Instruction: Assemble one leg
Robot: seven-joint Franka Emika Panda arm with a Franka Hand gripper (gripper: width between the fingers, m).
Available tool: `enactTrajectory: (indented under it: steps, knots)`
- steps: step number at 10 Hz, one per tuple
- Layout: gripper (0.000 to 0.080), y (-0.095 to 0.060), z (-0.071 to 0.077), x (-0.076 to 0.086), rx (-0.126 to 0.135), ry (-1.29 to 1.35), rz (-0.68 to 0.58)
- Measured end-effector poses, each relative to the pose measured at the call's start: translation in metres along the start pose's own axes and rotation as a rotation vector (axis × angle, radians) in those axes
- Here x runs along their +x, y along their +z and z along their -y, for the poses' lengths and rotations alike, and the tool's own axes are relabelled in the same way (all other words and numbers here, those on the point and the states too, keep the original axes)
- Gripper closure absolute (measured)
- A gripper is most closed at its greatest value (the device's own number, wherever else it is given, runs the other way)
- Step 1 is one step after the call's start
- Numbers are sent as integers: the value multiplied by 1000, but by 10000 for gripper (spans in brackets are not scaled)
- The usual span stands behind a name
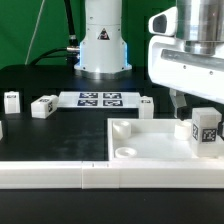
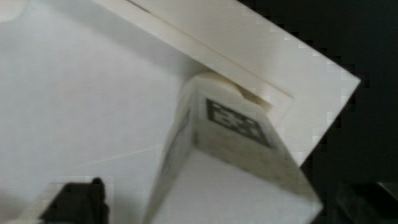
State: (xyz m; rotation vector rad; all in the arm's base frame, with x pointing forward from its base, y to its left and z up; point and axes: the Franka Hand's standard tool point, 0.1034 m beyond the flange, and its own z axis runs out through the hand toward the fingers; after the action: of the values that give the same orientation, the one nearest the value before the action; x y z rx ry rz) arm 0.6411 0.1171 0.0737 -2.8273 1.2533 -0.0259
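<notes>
The leg (image 1: 205,126), a small white block with a black-and-white tag, stands upright on the corner of the large white panel (image 1: 150,140) at the exterior view's right. My gripper (image 1: 200,108) hangs right over it, one dark finger (image 1: 180,102) beside the leg with a gap between them. In the wrist view the leg (image 2: 231,125) runs down to the panel's corner (image 2: 107,100). It lies between my gripper's (image 2: 221,205) two dark fingers (image 2: 75,200), and the visible gap shows the jaws open and not clamped on it.
Three more legs lie on the black table (image 1: 12,100), (image 1: 43,107), (image 1: 147,105). The marker board (image 1: 100,98) lies before the robot base (image 1: 103,45). A long white rail (image 1: 90,175) runs along the front. An open socket (image 1: 125,152) shows in the panel.
</notes>
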Motion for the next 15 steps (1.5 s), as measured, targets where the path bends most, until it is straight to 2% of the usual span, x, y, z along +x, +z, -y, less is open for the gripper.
enactTrajectory:
  steps: [6, 9, 11, 12, 14, 15]
  knots:
    - [150, 0, 6, -8, 4, -667, 8]
    - [150, 0, 6, -7, 3, -896, 6]
    - [150, 0, 6, -7, 4, -915, 6]
    - [378, 0, 6, -7, 4, -915, 6]
    - [378, 0, 4, -5, 1, -877, 5]
    - [505, 0, 3, -3, 0, -873, 5]
